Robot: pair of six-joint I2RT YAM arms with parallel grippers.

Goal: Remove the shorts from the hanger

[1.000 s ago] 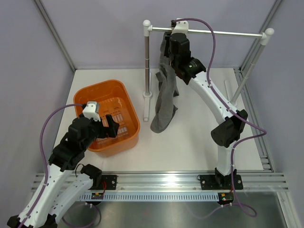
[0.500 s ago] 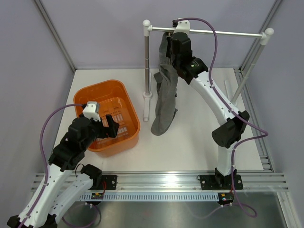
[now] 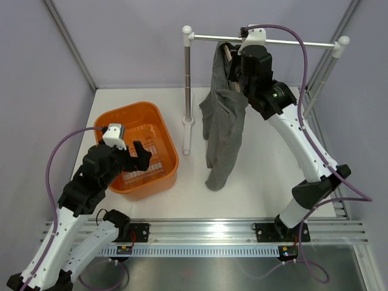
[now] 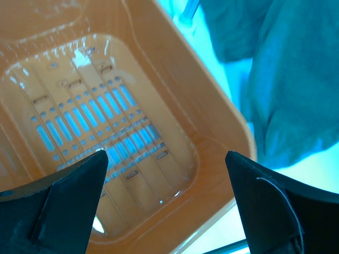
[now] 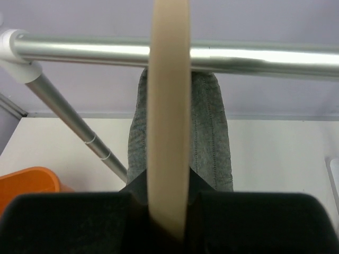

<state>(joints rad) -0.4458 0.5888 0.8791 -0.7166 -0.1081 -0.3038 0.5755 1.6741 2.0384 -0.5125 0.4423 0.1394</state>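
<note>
The dark grey shorts (image 3: pixel 225 124) hang from the beige hanger (image 3: pixel 227 53) at the silver rail (image 3: pixel 291 42) and droop down toward the table. My right gripper (image 3: pixel 237 66) is shut on the hanger; in the right wrist view the beige hanger (image 5: pixel 168 111) runs up between the closed jaws across the rail (image 5: pixel 249 58), with the shorts (image 5: pixel 209 137) behind it. My left gripper (image 3: pixel 138 151) is open and empty above the orange basket (image 3: pixel 121 118), whose slotted floor (image 4: pixel 100 121) fills the left wrist view. The shorts (image 4: pixel 296 79) show at that view's right.
The rail rests on a white-capped post (image 3: pixel 187 73) at the left and a slanted post (image 3: pixel 321 79) at the right. A white foot bar (image 3: pixel 187 140) lies on the table beside the basket. Grey walls close in the back and sides.
My right gripper has carried the hanger and shorts to the right along the rail. The shorts swung right and hang lower toward the front. The left arm barely moved.
</note>
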